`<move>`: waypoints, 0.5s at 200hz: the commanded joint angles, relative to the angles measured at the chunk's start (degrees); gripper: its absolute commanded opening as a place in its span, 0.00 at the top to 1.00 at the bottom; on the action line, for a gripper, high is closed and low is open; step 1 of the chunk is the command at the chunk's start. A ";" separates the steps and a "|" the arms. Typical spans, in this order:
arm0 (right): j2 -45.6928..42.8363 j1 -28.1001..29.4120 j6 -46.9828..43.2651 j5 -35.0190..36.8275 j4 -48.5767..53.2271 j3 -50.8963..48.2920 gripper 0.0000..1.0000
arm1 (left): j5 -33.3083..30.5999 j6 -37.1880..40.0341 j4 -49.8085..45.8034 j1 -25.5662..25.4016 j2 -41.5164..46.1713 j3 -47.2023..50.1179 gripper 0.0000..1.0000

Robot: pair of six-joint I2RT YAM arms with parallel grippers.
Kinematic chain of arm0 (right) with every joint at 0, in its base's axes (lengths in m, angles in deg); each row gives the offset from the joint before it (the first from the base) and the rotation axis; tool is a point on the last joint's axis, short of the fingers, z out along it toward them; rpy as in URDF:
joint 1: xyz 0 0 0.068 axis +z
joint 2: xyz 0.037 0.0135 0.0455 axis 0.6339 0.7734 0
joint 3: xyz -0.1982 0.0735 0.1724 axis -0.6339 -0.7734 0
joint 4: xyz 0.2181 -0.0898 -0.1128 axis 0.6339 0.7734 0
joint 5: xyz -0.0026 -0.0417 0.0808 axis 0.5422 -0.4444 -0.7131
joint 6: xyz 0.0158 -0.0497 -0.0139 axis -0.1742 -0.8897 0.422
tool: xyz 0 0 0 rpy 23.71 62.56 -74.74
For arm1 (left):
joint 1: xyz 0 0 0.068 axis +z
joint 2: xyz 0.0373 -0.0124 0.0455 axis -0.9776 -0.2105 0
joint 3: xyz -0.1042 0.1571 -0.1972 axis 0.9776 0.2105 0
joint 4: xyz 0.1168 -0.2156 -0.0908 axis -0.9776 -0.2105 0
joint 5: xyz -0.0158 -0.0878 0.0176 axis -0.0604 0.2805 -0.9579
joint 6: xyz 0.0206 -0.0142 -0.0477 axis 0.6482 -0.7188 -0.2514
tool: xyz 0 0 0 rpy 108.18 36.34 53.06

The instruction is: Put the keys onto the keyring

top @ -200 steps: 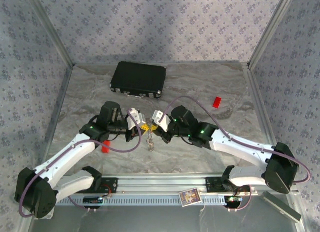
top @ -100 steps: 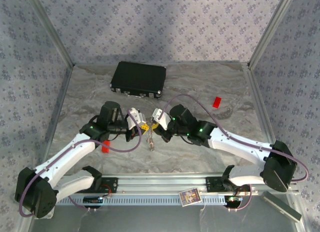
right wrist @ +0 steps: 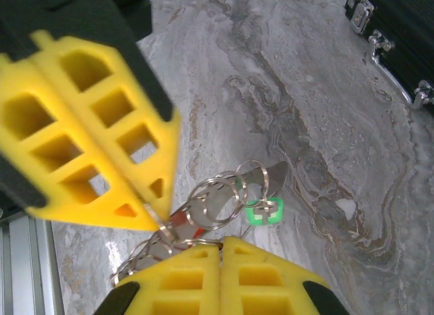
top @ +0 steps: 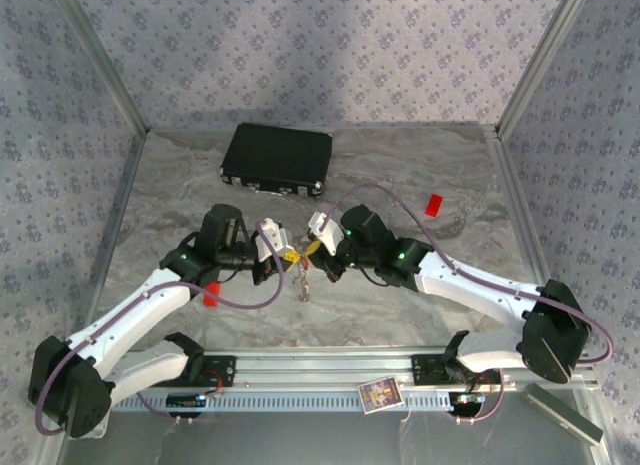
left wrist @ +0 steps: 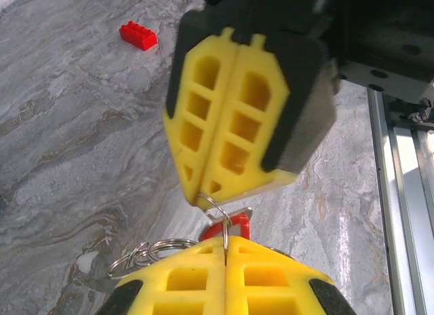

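At the centre of the top view, the left gripper [top: 284, 253] and right gripper [top: 313, 248] meet tip to tip, each pinched shut on the keyring [left wrist: 224, 228]; keys [right wrist: 264, 211] hang beneath.

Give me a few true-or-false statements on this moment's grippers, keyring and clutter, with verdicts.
1. The left gripper and right gripper are both shut on the keyring. True.
2. The keyring lies loose on the table. False: it is held between the two grippers.
3. A green-tagged key hangs from the rings. True.
4. The black case stands open. False: its lid is down.
5. The red block rests on the case. False: it lies on the table, apart from it.
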 commanded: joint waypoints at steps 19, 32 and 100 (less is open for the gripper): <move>0.75 -0.53 2.23 -2.71 0.99 1.75 1.00 | -1.28 0.43 2.02 -1.22 1.99 0.03 1.00; 0.26 -0.41 2.15 -2.81 0.72 1.21 1.00 | -2.95 -0.69 0.81 -1.38 1.68 -0.55 1.00; -3.57 0.95 -2.04 5.28 1.60 -1.82 1.00 | -7.63 -12.68 1.77 -1.77 1.46 0.35 1.00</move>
